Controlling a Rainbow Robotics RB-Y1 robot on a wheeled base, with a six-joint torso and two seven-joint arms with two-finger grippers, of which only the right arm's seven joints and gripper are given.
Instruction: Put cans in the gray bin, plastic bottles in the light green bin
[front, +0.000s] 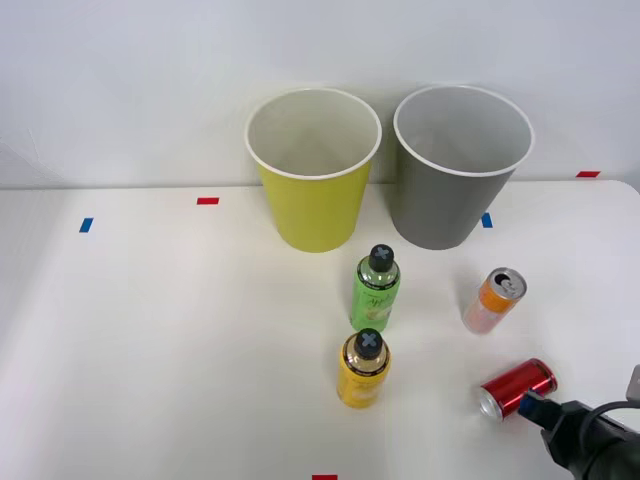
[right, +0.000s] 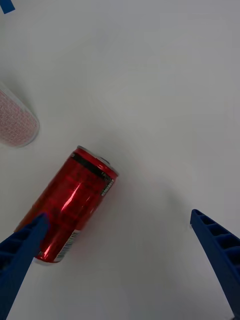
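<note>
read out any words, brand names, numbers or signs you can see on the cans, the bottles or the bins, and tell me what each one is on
No text can be read.
Red can: small print strip near its rim, too blurred to read.
Green bottle: label print too small.
Yellow bottle: label too small.
Both bottle caps carry a cross mark, not lettering.
Orange-pink can, light green bin, gray bin: no markings seen.

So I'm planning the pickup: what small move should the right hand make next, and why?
Probably shift sideways to centre on the red can, then lower. The open right hand has one finger over the lying can, not straddling it.
</note>
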